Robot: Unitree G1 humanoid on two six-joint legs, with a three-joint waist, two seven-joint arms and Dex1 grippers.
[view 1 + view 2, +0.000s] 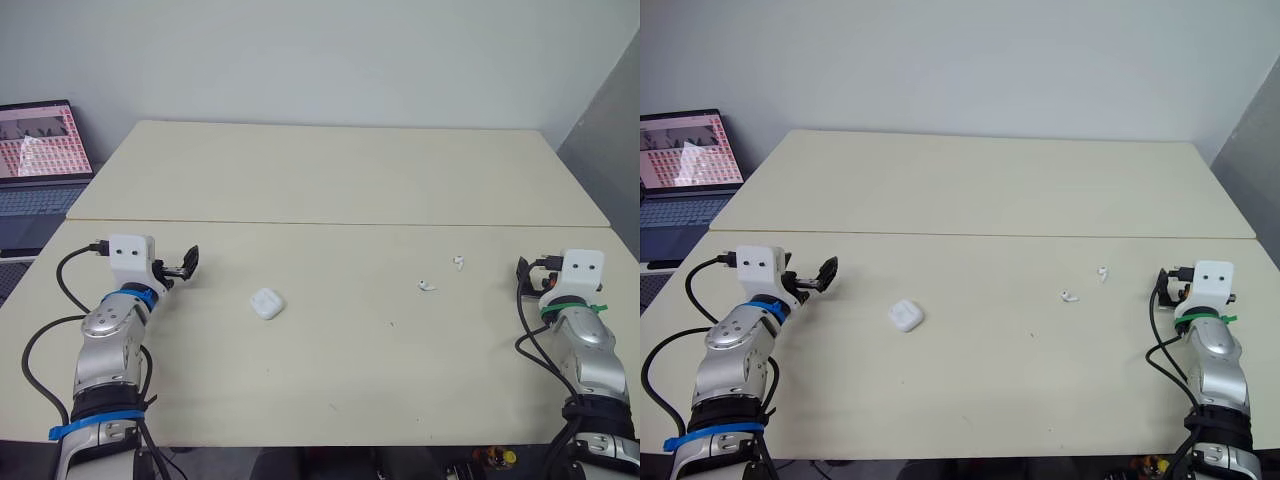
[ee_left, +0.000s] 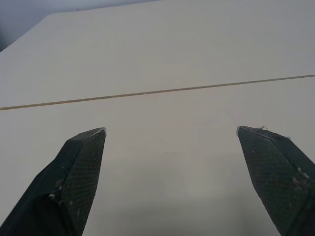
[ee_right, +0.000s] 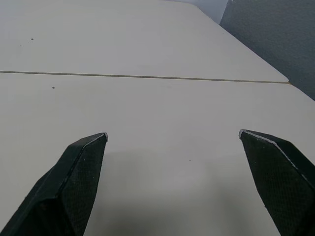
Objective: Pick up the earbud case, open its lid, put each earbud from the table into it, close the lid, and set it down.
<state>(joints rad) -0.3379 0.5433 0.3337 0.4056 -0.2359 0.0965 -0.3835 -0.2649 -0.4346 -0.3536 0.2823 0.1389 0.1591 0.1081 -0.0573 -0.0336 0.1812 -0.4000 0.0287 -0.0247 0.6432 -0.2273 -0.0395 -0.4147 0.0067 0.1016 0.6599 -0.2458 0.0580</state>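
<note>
- The left gripper (image 1: 185, 265) is seen over the desk (image 1: 350, 180), close to its left edge. Its jaws are spread wide with nothing held between them, and bare desk surface is seen through the gap in the left wrist view.
- Close to the right edge of the desk, the right gripper (image 1: 522, 272) is seen. Its jaws are likewise parted wide and empty, as is shown in the right wrist view.
- The earbud case (image 1: 267, 303), white and rounded, is laid flat on the front half of the desk, left of the middle. It is touched by neither gripper and lies nearer the left one. Its lid appears to be shut.
- Two white earbuds are laid on the desk right of the middle, well apart from the case. The nearer earbud (image 1: 427, 286) lies toward the front edge, and the farther earbud (image 1: 459, 262) lies just beside it, toward the right edge.
- A seam (image 1: 340, 223) is seen running across the desk from left edge to right edge. The case and both earbuds are found on the front side of it.
- An open laptop (image 1: 40, 140) with a lit screen is seen beyond the left edge of the desk.
</note>
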